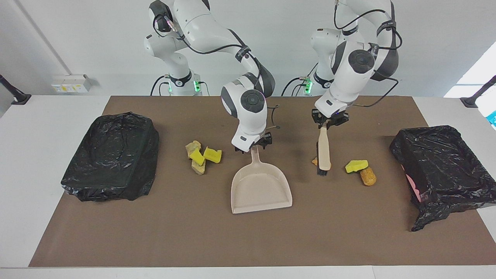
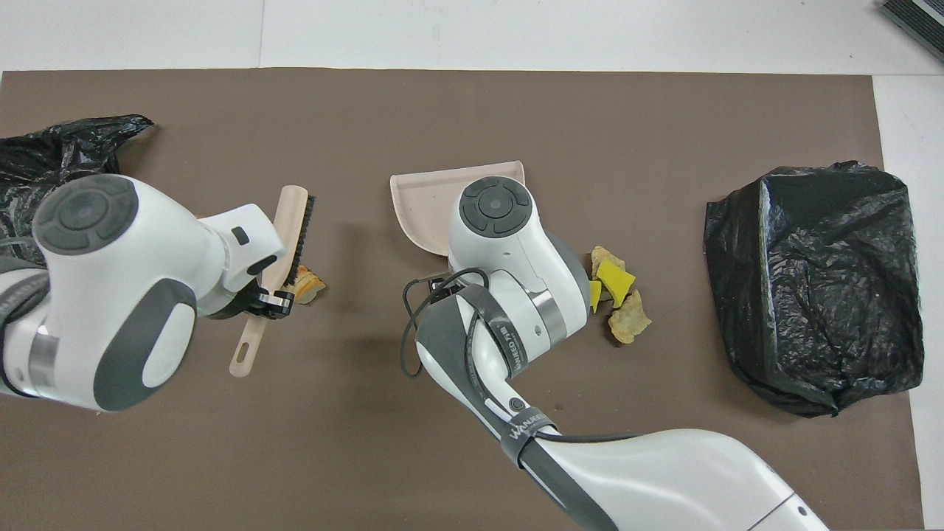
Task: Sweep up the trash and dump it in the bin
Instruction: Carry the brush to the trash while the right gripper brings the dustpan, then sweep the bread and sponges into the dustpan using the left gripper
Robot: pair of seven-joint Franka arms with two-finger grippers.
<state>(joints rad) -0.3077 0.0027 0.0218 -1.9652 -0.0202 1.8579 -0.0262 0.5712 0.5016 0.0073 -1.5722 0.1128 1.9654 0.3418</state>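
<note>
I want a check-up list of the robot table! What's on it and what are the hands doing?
Surface: brown mat on a white table.
Job's things: trash beside the dustpan; more trash by the brush; two bins lined with black bags.
Clutter: nothing seen.
Grippers: left gripper holds the brush; right gripper is closing on the dustpan handle.
Cables: black cable looped on the right arm.
Surroundings: white wall, wall socket.
</note>
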